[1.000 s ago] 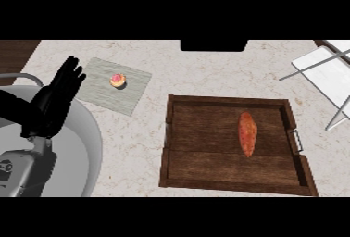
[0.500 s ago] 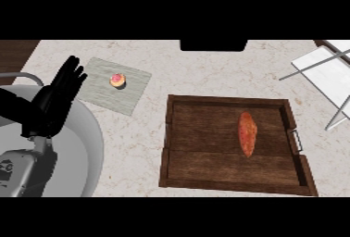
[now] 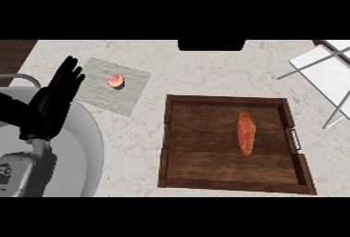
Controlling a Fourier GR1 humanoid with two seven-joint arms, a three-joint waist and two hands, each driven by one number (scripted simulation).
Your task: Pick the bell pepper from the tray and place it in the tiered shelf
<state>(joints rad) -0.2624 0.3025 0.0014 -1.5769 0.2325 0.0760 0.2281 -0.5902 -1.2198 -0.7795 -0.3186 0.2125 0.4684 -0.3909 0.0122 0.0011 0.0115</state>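
A long, narrow orange-red pepper [image 3: 245,132] lies lengthwise in the dark wooden tray [image 3: 205,171], right of the tray's middle. The white tiered shelf [image 3: 327,74] with thin metal legs stands at the upper right, partly cut off by the view's edge. My left hand [image 3: 53,99] rests open at the far left, fingers straight and pointing up, well away from the tray. The right hand shows in no view.
A small pink-and-yellow cupcake [image 3: 115,81] sits on a grey square mat [image 3: 126,95] beside the left hand. A large grey round shape [image 3: 78,152] fills the lower left. A dark block [image 3: 211,45] sits at the counter's far edge.
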